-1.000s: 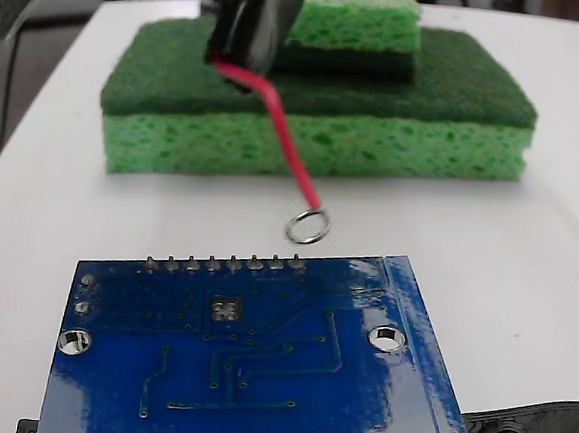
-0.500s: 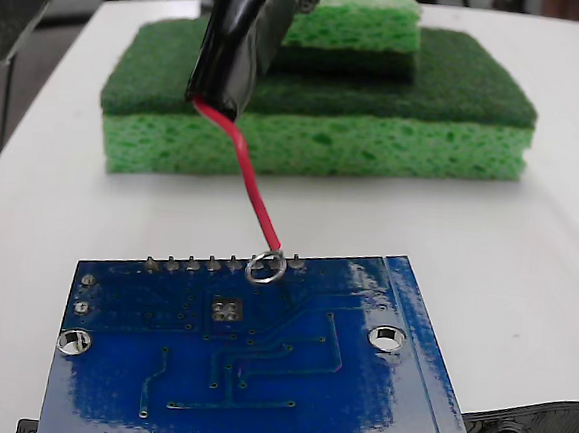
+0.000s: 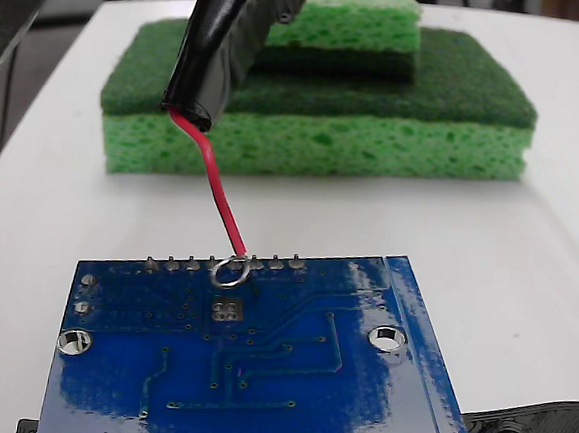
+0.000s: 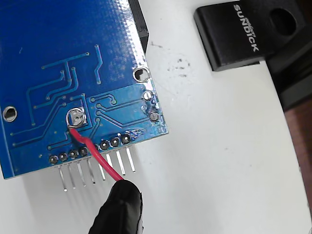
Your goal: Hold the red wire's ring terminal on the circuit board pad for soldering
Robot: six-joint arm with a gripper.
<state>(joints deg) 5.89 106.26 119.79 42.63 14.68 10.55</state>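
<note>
Gripping red wire, pincer unseen, ring terminal over pad

The gripper hangs at the fixed view's top edge — its jaws mostly out of frame.

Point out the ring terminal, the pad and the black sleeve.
ring terminal [image 4: 76,117], wrist view, on the loop's rim.
pad [image 3: 227,311], fixed view, on the silver square's middle.
black sleeve [image 3: 206,54], fixed view, mid-length on its glossy side.
</note>
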